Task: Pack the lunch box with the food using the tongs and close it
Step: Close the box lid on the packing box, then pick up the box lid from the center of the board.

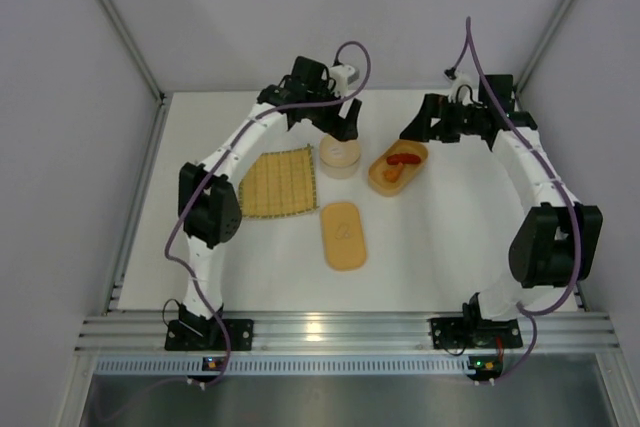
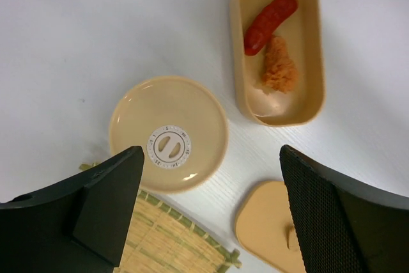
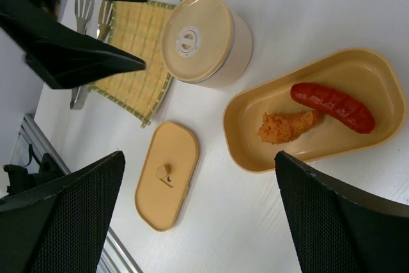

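Note:
The lunch box (image 1: 383, 187) stands without its lid right of centre; in the left wrist view, the lunch box (image 2: 238, 62) holds the food: a red sausage (image 2: 270, 22) and an orange fried piece (image 2: 279, 68). Its flat lid (image 1: 344, 235) lies on the table nearer the arms. The silver tongs (image 3: 82, 11) lie along the mat's far side, partly hidden behind the left fingers. My left gripper (image 1: 347, 127) hangs open and empty over the round container (image 2: 167, 133). My right gripper (image 3: 199, 158) hovers open above the table near the box's far end.
A round container with a tan lid (image 1: 338, 155) stands between the woven yellow mat (image 1: 280, 183) and the lunch box. White walls close in the table on three sides.

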